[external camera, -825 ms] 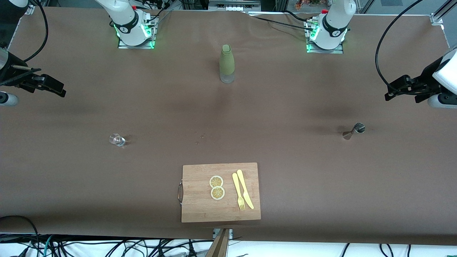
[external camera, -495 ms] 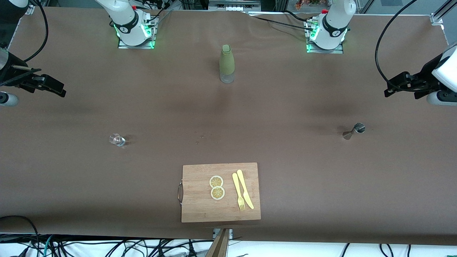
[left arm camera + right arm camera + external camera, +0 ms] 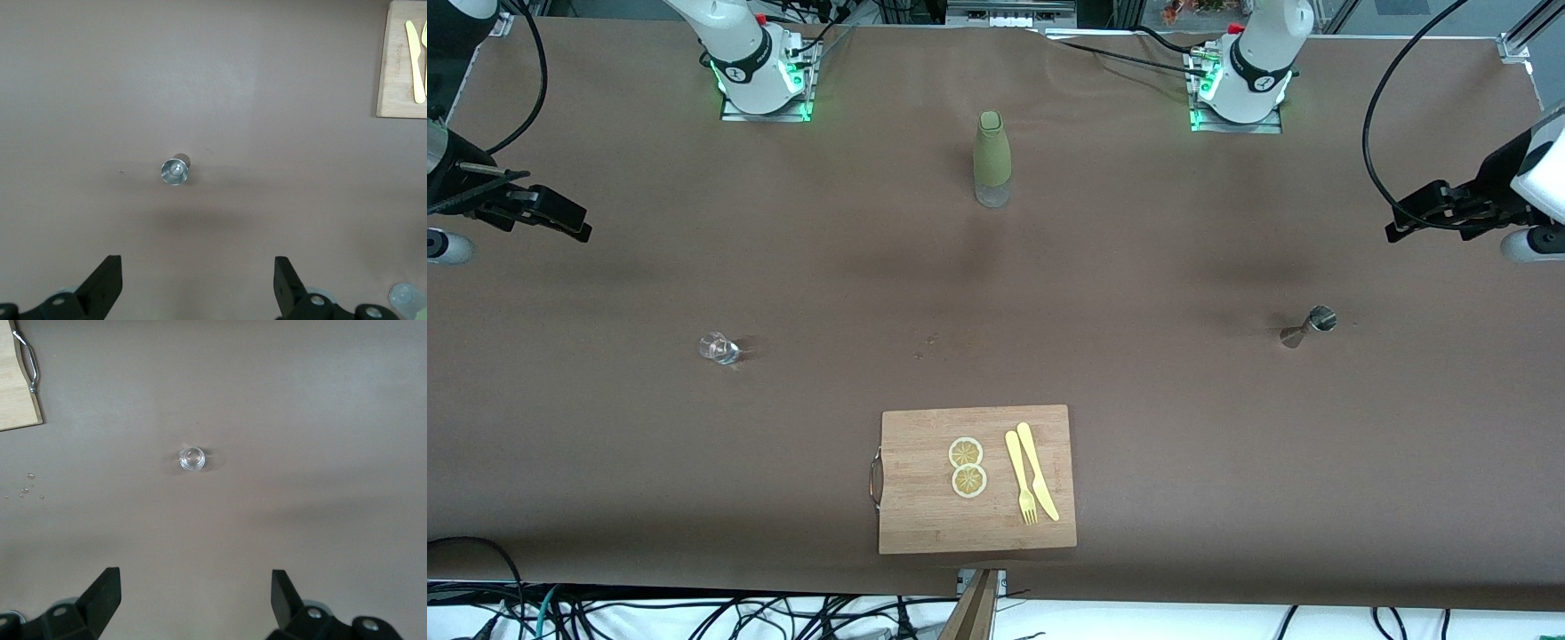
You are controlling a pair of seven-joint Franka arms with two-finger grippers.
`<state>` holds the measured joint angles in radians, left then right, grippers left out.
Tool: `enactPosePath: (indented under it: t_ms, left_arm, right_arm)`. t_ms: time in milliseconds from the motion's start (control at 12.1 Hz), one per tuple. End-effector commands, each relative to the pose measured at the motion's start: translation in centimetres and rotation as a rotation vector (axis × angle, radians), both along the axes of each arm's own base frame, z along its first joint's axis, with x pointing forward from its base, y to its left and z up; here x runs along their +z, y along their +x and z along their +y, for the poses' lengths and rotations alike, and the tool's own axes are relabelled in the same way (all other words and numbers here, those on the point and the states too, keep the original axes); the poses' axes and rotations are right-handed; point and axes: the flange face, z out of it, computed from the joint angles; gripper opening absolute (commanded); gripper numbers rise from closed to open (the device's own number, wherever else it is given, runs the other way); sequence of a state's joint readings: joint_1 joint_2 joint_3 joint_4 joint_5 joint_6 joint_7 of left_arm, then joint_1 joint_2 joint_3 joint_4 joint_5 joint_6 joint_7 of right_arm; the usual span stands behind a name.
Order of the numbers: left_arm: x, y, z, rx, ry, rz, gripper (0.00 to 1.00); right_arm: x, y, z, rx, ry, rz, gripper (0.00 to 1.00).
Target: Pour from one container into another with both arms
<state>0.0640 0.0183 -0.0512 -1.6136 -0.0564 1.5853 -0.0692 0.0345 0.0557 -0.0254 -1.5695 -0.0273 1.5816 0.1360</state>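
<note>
Steel jigger (image 3: pixel 175 171) upright ahead of left gripper (image 3: pixel 193 293), jaws apart; clear shot glass (image 3: pixel 192 459) ahead of right gripper (image 3: pixel 193 607), likewise spread, empty.

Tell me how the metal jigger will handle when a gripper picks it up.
The jigger looks like polished metal, so probably stiff and slippery between fingers. It stands upright on a small base with a narrow waist, so a sideways nudge may tip it, and then it could roll. It seems small, likely light.

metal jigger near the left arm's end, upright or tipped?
Upright. The metal jigger stands on the table; the left wrist view looks straight down into its round open cup. Nothing touches it.
</note>
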Motion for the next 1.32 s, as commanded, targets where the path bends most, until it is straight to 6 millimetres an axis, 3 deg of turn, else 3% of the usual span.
enactPosePath:
  t_ms: [0, 495, 990, 1238]
  left_arm:
    - [0.8, -0.8, -0.9, -0.018, 0.022, 0.009, 1.00]
    - [1.3, -0.5, -0.6, -0.040, 0.014, 0.003, 1.00]
    - [-1.6, 0.5, 0.2, -0.031, 0.010, 0.049, 1.00]
    - [-2.8, 0.8, 2.6, -0.061, -0.005, 0.072, 1.00]
  right_arm:
    - [0.2, -0.2, 0.0, 0.013, 0.017, -0.003, 1.00]
    - [0.2, -0.2, 0.0, 0.013, 0.017, -0.003, 1.00]
    - [0.2, -0.2, 0.0, 0.014, 0.017, -0.002, 1.00]
    - [0.2, -0.2, 0.0, 0.012, 0.017, -0.002, 1.00]
